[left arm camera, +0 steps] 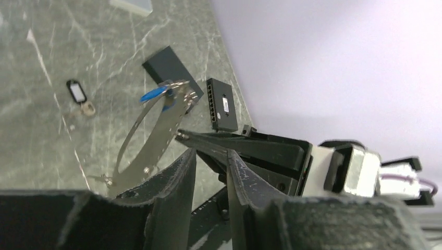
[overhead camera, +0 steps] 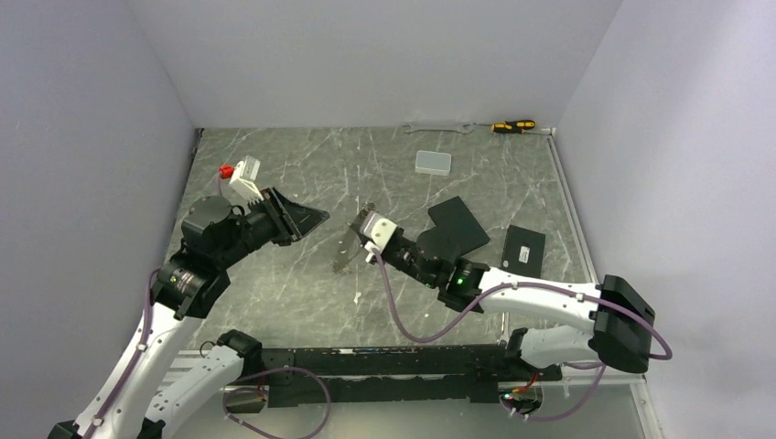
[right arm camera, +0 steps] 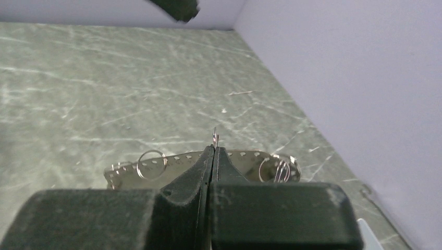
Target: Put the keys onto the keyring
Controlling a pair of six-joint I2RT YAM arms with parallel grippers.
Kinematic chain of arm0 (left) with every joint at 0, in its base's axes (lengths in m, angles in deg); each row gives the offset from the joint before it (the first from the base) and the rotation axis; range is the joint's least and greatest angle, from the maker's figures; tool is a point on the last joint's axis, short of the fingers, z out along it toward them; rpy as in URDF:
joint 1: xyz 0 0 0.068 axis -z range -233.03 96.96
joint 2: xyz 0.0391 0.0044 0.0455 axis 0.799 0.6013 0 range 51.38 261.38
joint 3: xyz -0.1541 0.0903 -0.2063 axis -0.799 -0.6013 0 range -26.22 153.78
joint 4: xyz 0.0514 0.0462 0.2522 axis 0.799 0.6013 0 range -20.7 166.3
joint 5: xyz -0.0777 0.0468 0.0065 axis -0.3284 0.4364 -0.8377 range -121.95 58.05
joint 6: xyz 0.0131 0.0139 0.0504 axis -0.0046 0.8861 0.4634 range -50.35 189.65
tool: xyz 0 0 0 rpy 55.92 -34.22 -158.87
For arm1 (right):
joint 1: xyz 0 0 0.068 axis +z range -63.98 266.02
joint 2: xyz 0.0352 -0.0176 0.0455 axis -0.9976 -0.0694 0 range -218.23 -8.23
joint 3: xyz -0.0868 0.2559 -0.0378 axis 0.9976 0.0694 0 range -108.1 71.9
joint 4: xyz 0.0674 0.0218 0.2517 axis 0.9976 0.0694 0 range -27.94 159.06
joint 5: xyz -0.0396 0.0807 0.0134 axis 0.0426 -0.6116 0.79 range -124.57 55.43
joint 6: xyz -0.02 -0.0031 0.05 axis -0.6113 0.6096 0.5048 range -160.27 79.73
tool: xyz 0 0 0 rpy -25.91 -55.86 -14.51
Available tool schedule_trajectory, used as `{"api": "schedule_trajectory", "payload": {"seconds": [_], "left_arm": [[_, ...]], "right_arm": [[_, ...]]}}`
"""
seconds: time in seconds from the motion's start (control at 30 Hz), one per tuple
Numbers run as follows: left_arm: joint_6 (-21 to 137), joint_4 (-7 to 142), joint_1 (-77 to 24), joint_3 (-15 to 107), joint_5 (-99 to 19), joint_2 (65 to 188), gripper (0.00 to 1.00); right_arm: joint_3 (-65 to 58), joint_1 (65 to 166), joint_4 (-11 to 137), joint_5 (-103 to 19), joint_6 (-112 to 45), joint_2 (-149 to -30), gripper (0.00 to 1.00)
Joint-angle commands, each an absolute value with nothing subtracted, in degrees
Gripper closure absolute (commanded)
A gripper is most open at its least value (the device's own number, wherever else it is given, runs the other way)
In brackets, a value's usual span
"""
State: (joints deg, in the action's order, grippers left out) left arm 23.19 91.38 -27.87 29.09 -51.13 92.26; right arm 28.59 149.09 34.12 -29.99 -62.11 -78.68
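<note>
The keyring (left arm camera: 136,136) is a silvery perforated oval band, held on edge above the table. My right gripper (right arm camera: 212,149) is shut on it, with a thin wire end (right arm camera: 215,136) sticking up between the fingertips. It also shows in the top view (overhead camera: 361,240), with the keyring (overhead camera: 346,253) at its tip. The blue-tagged key (left arm camera: 154,94) hangs at the band's far end. Two small split rings (right arm camera: 151,164) sit on the band. The black-framed, white-label key (left arm camera: 77,91) lies on the table apart from it. My left gripper (left arm camera: 211,153) is open and empty, close to the right fingers.
A black port box (left arm camera: 221,103) and a flat black plate (left arm camera: 166,63) lie behind the keyring; both show in the top view, the box (overhead camera: 523,249) and the plate (overhead camera: 458,224). A white box (overhead camera: 432,163), a spanner (overhead camera: 439,128) and a screwdriver (overhead camera: 512,125) lie near the back wall.
</note>
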Motion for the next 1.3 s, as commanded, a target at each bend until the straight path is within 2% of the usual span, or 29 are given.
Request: {"api": "schedule_trajectory", "payload": {"seconds": [0.0,0.27,0.57,1.27], "left_arm": [[10.99,100.05,-27.72,32.31,-46.31,93.63,0.67],[1.74,107.50,-27.72,35.80,-44.02,98.09,0.66],[-0.54,111.65,-27.72,36.00,-42.20,99.59,0.66],[-2.25,106.35,-27.73,31.80,-41.76,100.31,0.72]], "right_arm": [[27.37,151.64,18.67,-21.21,-68.83,-81.76,1.00],[25.95,157.00,10.22,-12.72,-79.12,-88.89,1.00],[24.88,158.56,8.65,-11.18,-80.96,-91.34,1.00],[22.77,160.81,7.06,-9.90,-85.72,-94.09,1.00]]}}
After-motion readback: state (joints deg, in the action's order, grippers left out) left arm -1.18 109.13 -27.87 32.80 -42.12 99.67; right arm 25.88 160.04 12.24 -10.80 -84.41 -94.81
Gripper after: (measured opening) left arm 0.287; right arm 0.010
